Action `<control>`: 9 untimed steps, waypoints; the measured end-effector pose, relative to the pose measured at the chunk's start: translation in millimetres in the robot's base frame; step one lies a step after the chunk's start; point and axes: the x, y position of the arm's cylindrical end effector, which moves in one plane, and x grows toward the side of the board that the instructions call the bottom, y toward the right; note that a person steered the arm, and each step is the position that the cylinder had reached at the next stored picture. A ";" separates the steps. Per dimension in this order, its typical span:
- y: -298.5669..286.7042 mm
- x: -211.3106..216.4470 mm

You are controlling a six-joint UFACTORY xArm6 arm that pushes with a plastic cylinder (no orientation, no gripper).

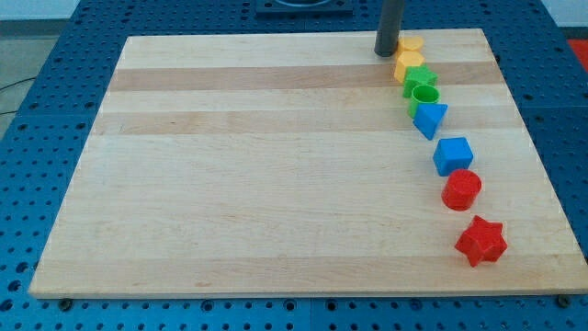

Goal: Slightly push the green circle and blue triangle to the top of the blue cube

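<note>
The green circle [424, 97] sits at the view's upper right, touching the blue triangle [430, 119] just below it. The blue cube [453, 154] lies a little lower and to the right, apart from the triangle. My tip [386, 52] stands near the board's top edge, just left of a yellow block [411, 45] and above and left of the green circle. It touches neither the circle nor the triangle.
A second yellow block [408, 64] and a green star-like block [420, 79] form a chain from the top edge down to the green circle. A red cylinder [461, 190] and a red star [481, 241] lie below the blue cube. The wooden board [257, 165] rests on a blue pegboard.
</note>
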 end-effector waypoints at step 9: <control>-116.0 31.6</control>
